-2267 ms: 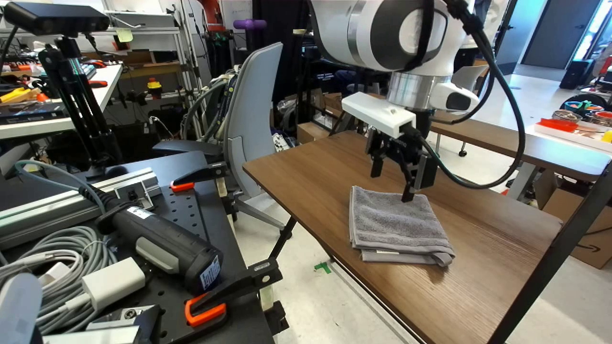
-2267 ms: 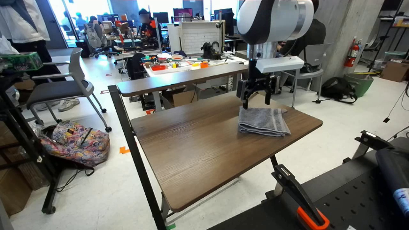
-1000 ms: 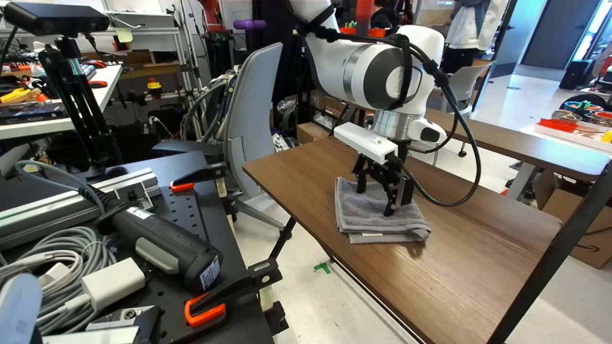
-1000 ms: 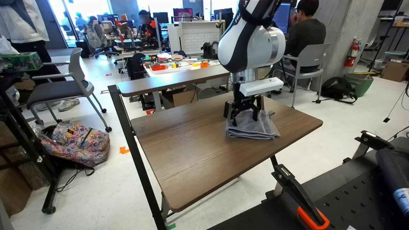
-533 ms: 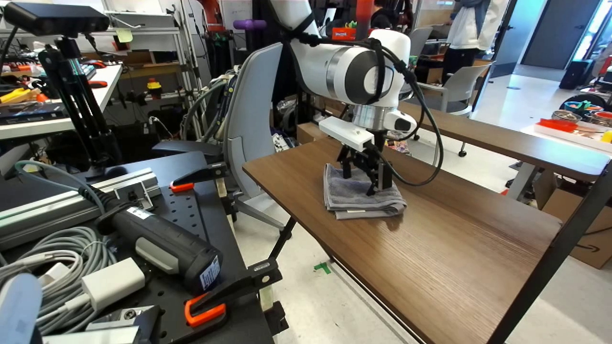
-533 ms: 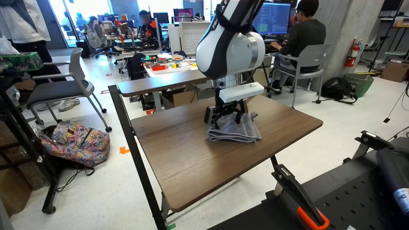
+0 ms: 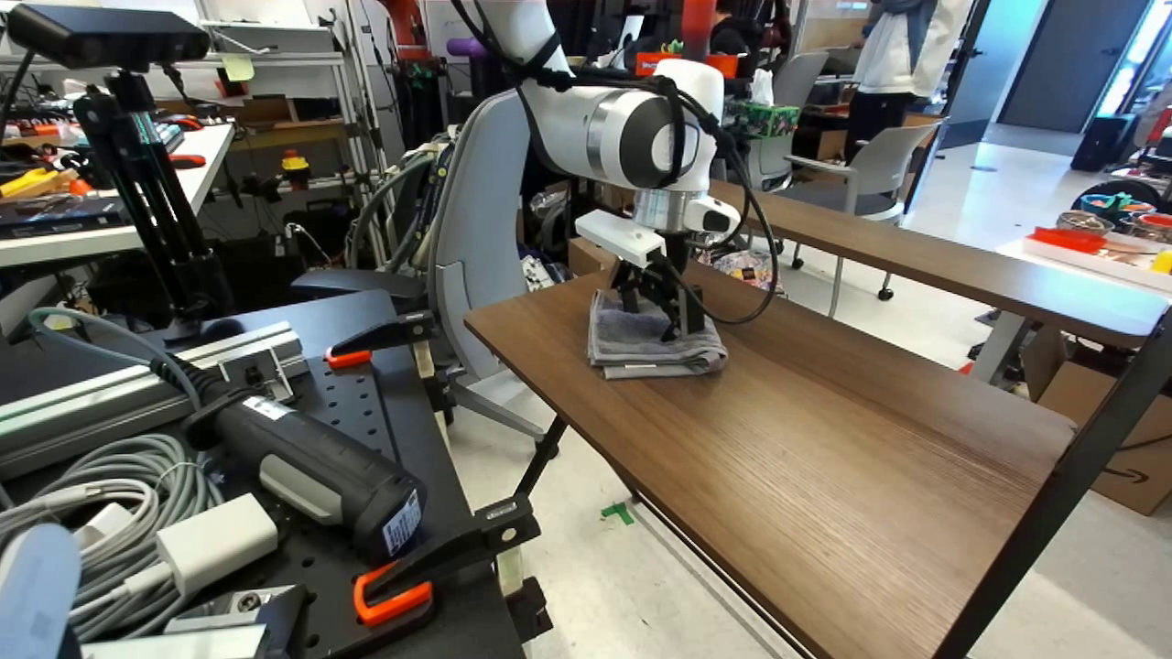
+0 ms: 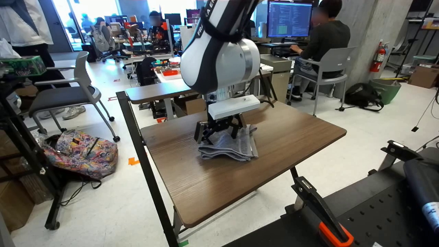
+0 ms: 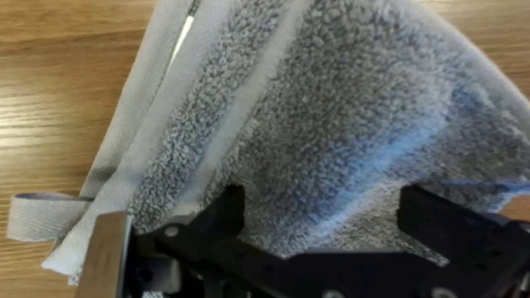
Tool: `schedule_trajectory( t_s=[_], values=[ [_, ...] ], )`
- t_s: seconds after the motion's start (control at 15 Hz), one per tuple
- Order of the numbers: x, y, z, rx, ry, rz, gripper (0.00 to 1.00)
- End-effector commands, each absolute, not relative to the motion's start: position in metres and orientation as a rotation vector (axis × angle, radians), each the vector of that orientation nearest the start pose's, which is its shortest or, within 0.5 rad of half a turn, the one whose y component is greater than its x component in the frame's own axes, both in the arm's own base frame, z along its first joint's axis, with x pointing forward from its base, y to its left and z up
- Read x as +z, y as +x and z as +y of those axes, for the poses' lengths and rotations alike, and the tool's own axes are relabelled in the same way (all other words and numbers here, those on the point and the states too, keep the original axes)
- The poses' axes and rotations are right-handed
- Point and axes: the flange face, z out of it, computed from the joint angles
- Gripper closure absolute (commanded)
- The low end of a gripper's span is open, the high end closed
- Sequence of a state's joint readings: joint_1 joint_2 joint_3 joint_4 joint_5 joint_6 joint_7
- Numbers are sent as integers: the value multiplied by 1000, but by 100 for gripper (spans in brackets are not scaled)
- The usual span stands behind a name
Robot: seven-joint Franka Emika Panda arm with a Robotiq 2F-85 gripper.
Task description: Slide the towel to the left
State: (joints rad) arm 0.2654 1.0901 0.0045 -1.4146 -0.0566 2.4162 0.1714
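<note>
Folded towel [image 8: 229, 146] on the table [image 8: 205, 187]
Left to right in an exterior view: a backpack [image 8: 82, 151] beside the table; over the table, the gripper [image 8: 220, 139], fingers [image 9: 227, 210] apart, tips seemingly pressing the towel. For a flat slide, press evenly, drag slowly.

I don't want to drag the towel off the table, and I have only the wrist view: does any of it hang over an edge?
Observer: No. In both exterior views the folded gray terry towel lies wholly on the wooden tabletop.
Operator: Good. Does anything upright stand by that tabletop?
Observer: Yes. In an exterior view a black post stands by the picture-left end, with wood showing between it and the towel.
</note>
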Motion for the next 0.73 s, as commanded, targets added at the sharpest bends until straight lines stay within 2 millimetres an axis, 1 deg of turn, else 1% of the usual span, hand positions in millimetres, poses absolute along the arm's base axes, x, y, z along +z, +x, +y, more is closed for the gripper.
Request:
schedule_trajectory(
  t_s=[0.0,0.13,0.33,0.4,0.47,0.53,0.6,0.67],
  values=[
    [44,664,207,103,-3168,-225,0],
    [65,665,215,66,-3161,-215,0],
    [111,663,227,3,-3132,-224,0],
    [128,663,229,-12,-3115,-226,0],
    [141,662,229,10,-3104,-230,0],
    [150,664,225,30,-3114,-240,0],
    [126,673,232,-13,-3126,-241,0],
    [139,673,232,-9,-3128,-241,0]
  ],
)
